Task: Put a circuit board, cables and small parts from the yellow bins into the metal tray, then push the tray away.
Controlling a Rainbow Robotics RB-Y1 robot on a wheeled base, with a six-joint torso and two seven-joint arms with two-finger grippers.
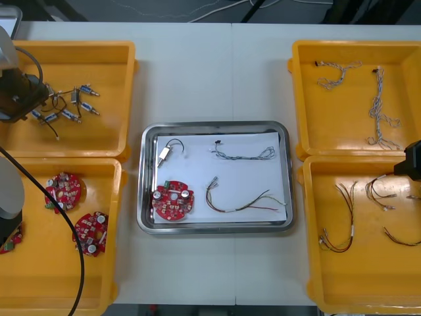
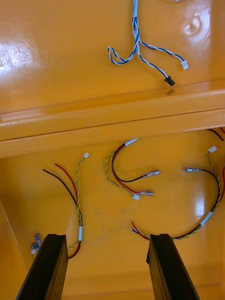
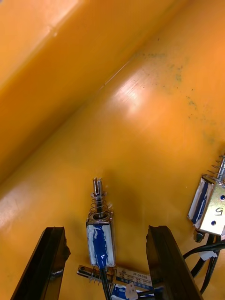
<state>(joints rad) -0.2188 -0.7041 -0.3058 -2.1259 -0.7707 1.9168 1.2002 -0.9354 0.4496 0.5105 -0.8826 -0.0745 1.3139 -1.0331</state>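
While metal tray (image 1: 215,126) at centre of table (image 1: 197,72) is holding circuit board (image 1: 173,202) and cables (image 1: 243,153), left gripper (image 3: 105,229) is hovering in far-left yellow bin (image 1: 112,56), fingers (image 3: 49,262) spread, straddling small metal part (image 3: 100,243). Part looking rigid, slick, dense: pinching flat body sides, not springy pin, looking safest. Over near-right bin (image 1: 316,263), right gripper (image 2: 108,236) idling, spread.

The metal tray (image 1: 214,125) holds a red circuit board (image 1: 172,201), two cables (image 1: 243,153) and a small metal part (image 1: 164,155).
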